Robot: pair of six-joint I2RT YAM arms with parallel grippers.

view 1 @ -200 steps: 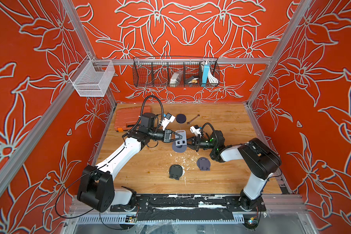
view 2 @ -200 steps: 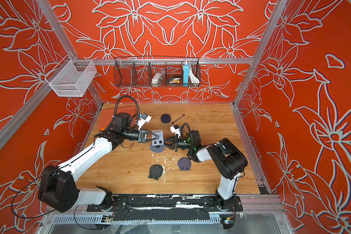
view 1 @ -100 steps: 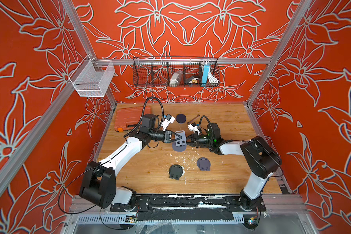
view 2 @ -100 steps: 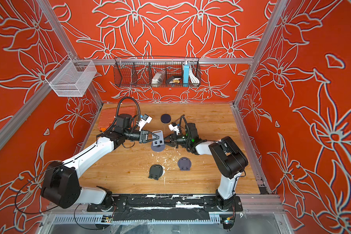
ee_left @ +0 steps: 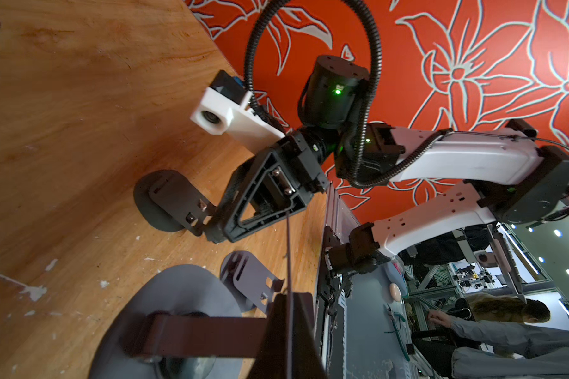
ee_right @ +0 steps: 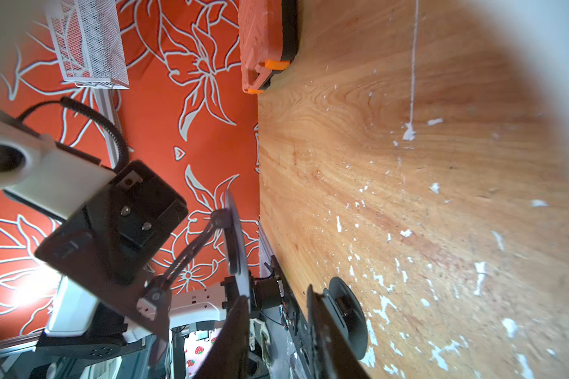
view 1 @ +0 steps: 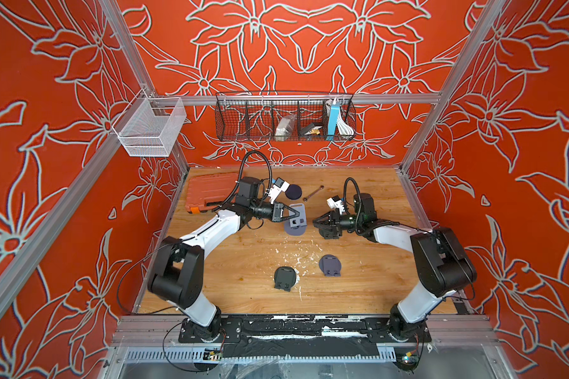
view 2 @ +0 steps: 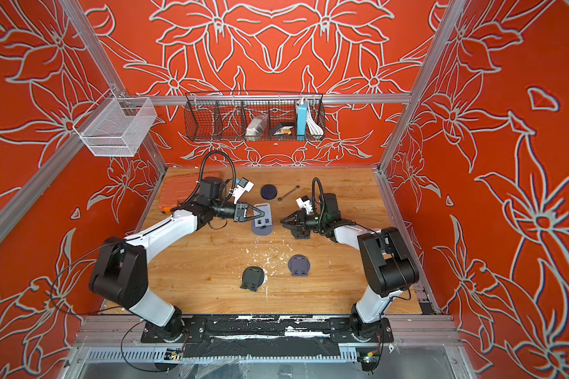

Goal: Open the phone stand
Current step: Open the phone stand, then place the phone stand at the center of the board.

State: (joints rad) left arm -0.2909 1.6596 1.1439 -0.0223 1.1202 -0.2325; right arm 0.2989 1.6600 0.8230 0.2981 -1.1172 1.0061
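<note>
Looking down on one wood table (view 1: 243, 295), walled at the back and both sides, railed along the front. Counting two arms, left arm (view 1: 211, 229) and right arm (view 1: 391, 236), reaching in from the front corners and nearly meeting mid-table. Hard against the back-left edge, one orange case (view 1: 207, 193). Up on the back wall, one black wire rack (view 1: 243, 121); on the left post, one white basket (view 1: 148, 131). Counting four stands, one dark one beneath the right gripper. Mid-table, the grey stand (view 1: 295, 229), back plate raised, pinched by the left gripper (view 1: 296, 214), fingers together on that plate; cannot tell whether its base touches the wood. Just right of it and clear of it, the right gripper (view 1: 315, 222), fingers apart on nothing. Toward the front, two more lying flat and apart: black stand (view 1: 284, 278), second grey stand (view 1: 330, 265). Near the back, one dark disc (view 1: 293, 192) and one wrench (view 1: 313, 193), side by side, not touching. Plenty of bare wood along the front, left and right edges. White flecks (view 1: 296, 259) scattered between the stands.
</note>
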